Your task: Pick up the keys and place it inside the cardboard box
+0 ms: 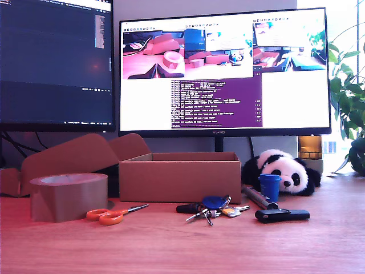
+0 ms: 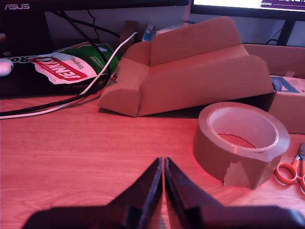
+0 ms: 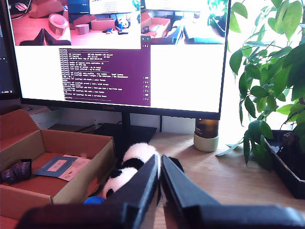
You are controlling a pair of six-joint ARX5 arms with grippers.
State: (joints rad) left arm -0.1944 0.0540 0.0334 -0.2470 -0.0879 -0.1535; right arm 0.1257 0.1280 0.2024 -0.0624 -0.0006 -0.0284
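Observation:
The keys point(image 1: 212, 208), a silver bunch with a round blue fob and a black-headed key, lie on the wooden desk just in front of the cardboard box point(image 1: 179, 177). The box's open inside shows in the second wrist view point(image 3: 28, 138), holding a blue card and a small dark object. My first gripper point(image 2: 163, 164) is shut, low over the desk near the tape roll point(image 2: 240, 142). My second gripper point(image 3: 160, 162) is shut, raised above the toy panda point(image 3: 131, 167). Neither gripper shows in the exterior view, and the keys show in neither wrist view.
A brown tape roll point(image 1: 67, 196) and orange-handled scissors point(image 1: 111, 214) lie at the exterior view's left. A black oblong gadget point(image 1: 282, 215), a blue cup point(image 1: 269, 186) and a toy panda point(image 1: 282, 170) sit at its right. Monitors point(image 1: 223, 71) stand behind; a plant point(image 1: 348, 97) is at the right edge.

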